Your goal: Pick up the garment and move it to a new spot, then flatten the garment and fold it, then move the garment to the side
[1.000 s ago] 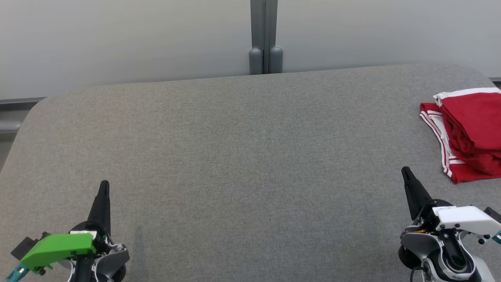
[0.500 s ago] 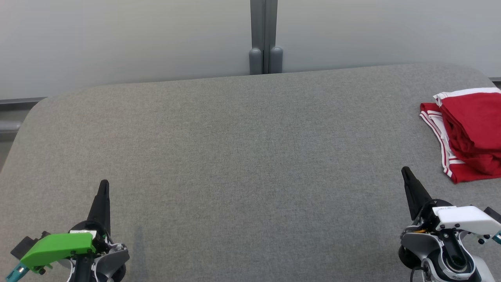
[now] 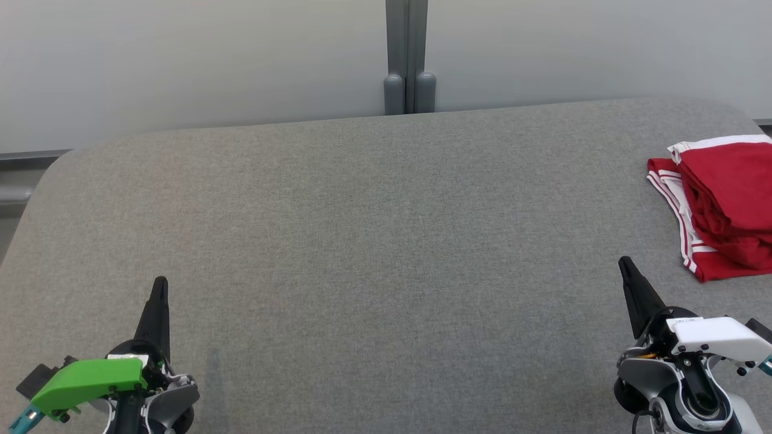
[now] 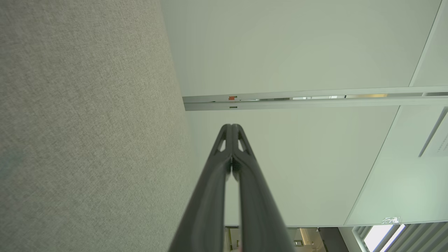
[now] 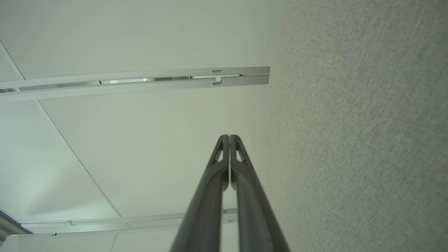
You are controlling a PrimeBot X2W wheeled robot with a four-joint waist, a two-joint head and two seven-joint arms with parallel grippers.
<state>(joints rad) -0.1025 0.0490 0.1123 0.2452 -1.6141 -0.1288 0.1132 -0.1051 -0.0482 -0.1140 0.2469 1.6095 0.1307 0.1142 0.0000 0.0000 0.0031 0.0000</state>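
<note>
Red garment [image 3: 724, 205] looks soft, light, floppy; I'd pinch its striped edge nearest the right hand [image 3: 624, 261]. Both hands are pinched closed and empty, left hand [image 3: 160, 281] well apart from it.

**Grey cloth tabletop before pale panelled walls**

A broad tabletop covered in grey woven fabric, with rounded far corners [image 3: 362, 229], spans the head view. Behind it stand smooth, pale grey-white wall panels [image 3: 181, 60]. A darker grey vertical post [image 3: 407, 48] divides them and ends in two rounded grey caps [image 3: 409, 93] just above the table's far edge. At the left, a dark grey horizontal rail [image 3: 27, 155] runs along the foot of the wall. The left wrist view shows the same textured cloth beside pale panels with thin seams. In one corner of that view, bright light comes through pale slats [image 4: 402, 239]. The light is soft and even, leaving only faint shadows on the cloth.
</note>
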